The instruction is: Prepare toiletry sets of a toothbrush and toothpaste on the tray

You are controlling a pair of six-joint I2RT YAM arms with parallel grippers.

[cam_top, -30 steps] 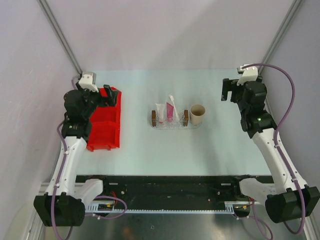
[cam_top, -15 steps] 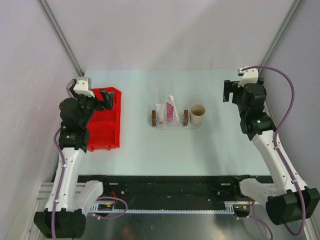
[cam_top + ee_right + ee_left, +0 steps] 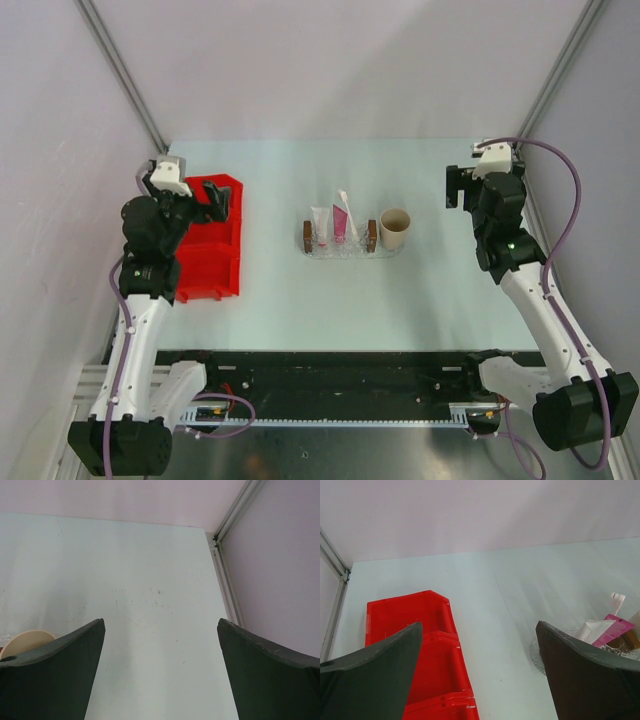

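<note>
We are hovering the left gripper [image 3: 216,198] and right gripper [image 3: 456,186] wide open, both empty. The tray [image 3: 340,251] is sitting mid-frame between them, long axis left-right, toothpaste tubes [image 3: 339,220] standing in it; neither arm is looking clearly nearer.

Cup [image 3: 395,229] just R of tray [image 3: 345,253], red bin [image 3: 212,264] well L, bare table [image 3: 290,300] btwn & in front

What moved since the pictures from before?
The left arm's elbow swung outward; the left claw eased slightly back over the bin. The right claw shifted a touch. Both stayed open, holding nothing. Tray, tubes and cup stayed put.
</note>
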